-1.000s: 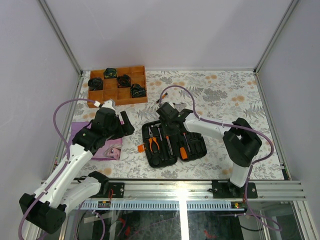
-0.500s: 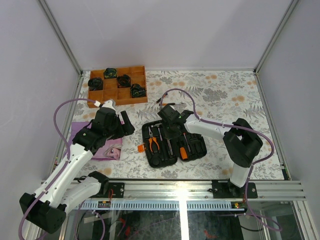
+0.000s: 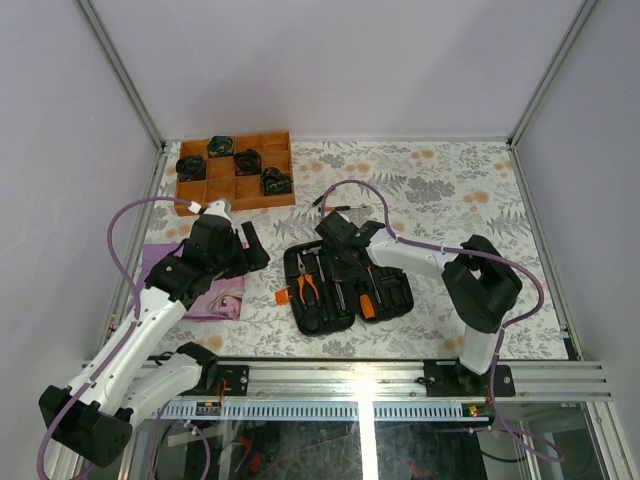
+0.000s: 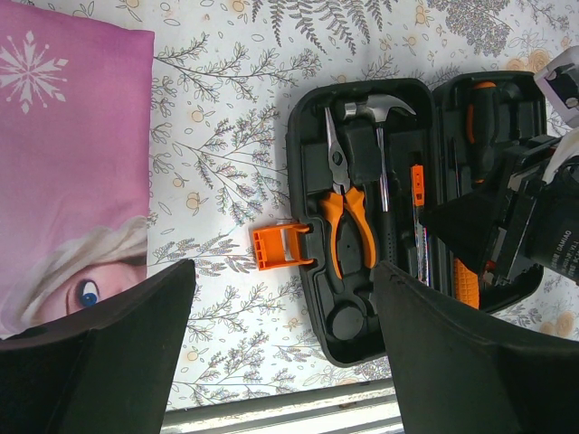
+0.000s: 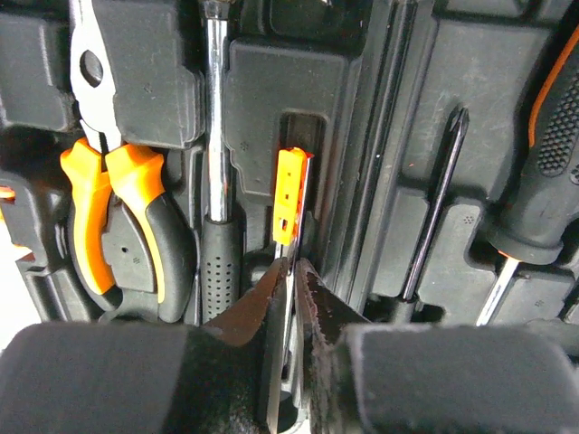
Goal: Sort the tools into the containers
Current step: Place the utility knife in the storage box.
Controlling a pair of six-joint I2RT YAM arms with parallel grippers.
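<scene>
The black tool case lies open mid-table, its orange latch sticking out left. In its slots rest orange-handled pliers, a hammer, a Phillips screwdriver and a black-and-orange handle. My right gripper is down inside the case, jaws pinched on a thin steel tool with an orange slider standing on edge in its slot. My left gripper hangs open above the table left of the case, with nothing between its fingers.
A brown wooden compartment tray with several black round items stands at the back left. A purple picture book lies under the left arm. The metal rail runs along the near edge.
My right gripper has dropped lower into the case and its jaws have closed onto the thin orange-slider tool. The left arm has not moved.
</scene>
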